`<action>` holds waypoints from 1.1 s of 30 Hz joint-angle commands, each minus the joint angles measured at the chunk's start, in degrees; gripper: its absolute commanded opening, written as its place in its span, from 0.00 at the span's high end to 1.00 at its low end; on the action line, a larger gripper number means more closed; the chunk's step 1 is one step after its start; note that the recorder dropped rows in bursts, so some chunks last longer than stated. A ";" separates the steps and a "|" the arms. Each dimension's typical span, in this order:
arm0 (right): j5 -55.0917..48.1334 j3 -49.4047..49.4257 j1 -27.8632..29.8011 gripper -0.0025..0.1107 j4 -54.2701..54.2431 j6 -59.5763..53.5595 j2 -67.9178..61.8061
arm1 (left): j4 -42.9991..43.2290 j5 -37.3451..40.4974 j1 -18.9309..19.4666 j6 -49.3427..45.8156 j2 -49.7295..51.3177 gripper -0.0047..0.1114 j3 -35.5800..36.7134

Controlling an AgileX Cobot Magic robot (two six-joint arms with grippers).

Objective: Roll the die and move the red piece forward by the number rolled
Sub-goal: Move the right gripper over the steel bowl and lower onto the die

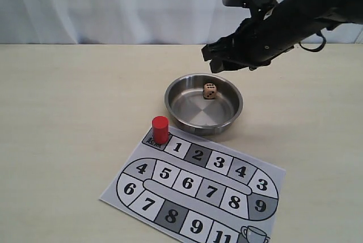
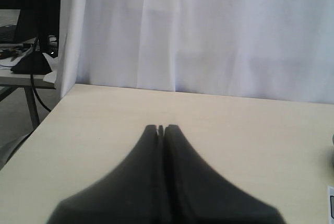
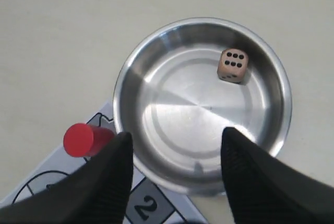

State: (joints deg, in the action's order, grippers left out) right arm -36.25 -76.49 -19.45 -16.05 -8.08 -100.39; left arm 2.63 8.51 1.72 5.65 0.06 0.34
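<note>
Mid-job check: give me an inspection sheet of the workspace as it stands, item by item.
Surface: pale table, printed board sheet flat on it.
Job's things: die in metal bowl, six up; red piece upright on the board's corner square before 1.
Clutter: nothing seen.
Grippers: right gripper open, empty, above the bowl; left gripper shut, empty.
Cables: black cable on right arm; another by a side desk.
Surroundings: white curtain.
</note>
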 commanded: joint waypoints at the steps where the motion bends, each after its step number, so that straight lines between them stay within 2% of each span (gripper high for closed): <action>1: 5.80 -1.76 -0.04 0.54 0.49 0.40 -4.42 | -0.07 -0.25 -0.36 0.11 -0.06 0.96 -0.34; 5: 10.84 -1.76 -0.04 0.54 0.24 0.40 -7.99 | -0.07 -0.25 -0.36 0.11 -0.06 0.96 -0.34; 33: 28.98 -1.76 -0.04 0.53 -1.20 0.39 -22.15 | -0.07 -0.39 -0.36 0.11 -0.06 0.96 -0.34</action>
State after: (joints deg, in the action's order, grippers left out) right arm -10.18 -77.99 -19.45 -17.27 -7.85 -122.05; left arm 2.63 8.51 1.72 5.65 0.06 0.34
